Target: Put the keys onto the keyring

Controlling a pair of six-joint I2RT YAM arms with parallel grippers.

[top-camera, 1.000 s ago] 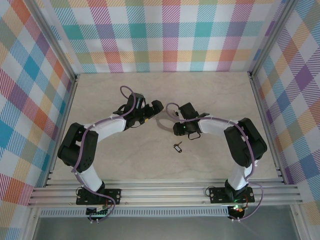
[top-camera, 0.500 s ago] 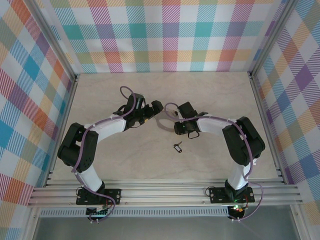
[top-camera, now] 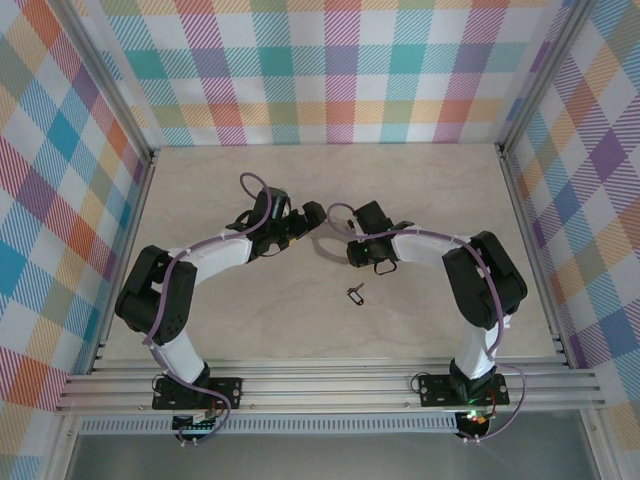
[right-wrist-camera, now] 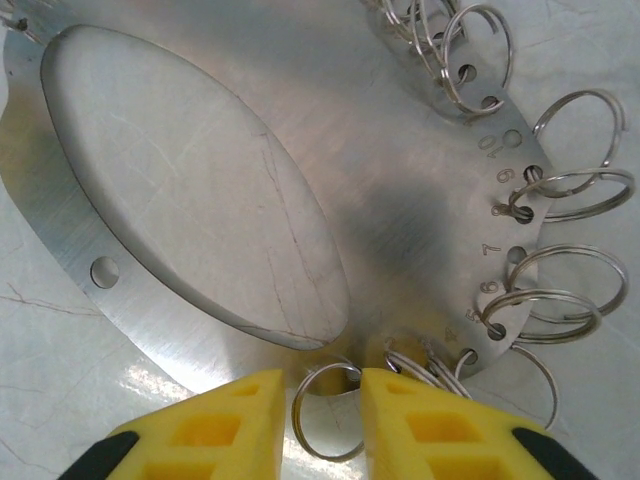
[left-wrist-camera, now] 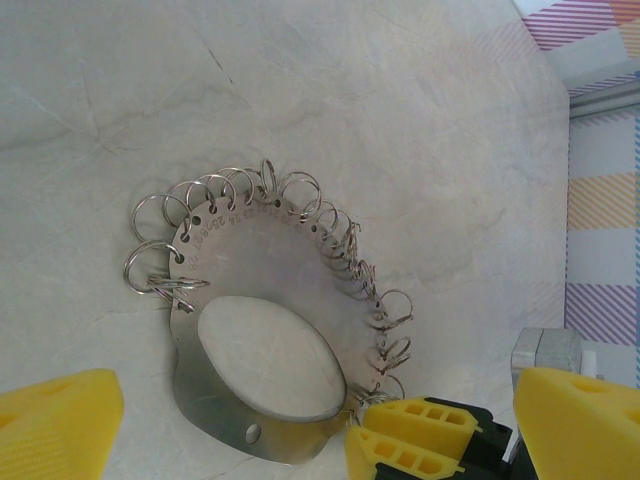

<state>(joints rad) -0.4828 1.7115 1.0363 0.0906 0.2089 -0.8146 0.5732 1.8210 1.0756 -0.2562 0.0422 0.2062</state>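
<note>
While left gripper (left-wrist-camera: 318, 385) gaped, right gripper (right-wrist-camera: 322, 378) stood part open around one wire ring (right-wrist-camera: 327, 412); flat silvery keyring (right-wrist-camera: 400, 200) oval pointed at it.

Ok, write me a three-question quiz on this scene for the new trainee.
1. True or false: the key is already on the keyring.
2. Pick one. The left gripper is: A) wide open, B) shut on the key, C) shut on the keyring.
3. In a few words: what sits between the fingers of the right gripper?

Key
1. False. It lies loose on the table, apart from both grippers.
2. A.
3. A small ring on the keyring's rim.
</note>
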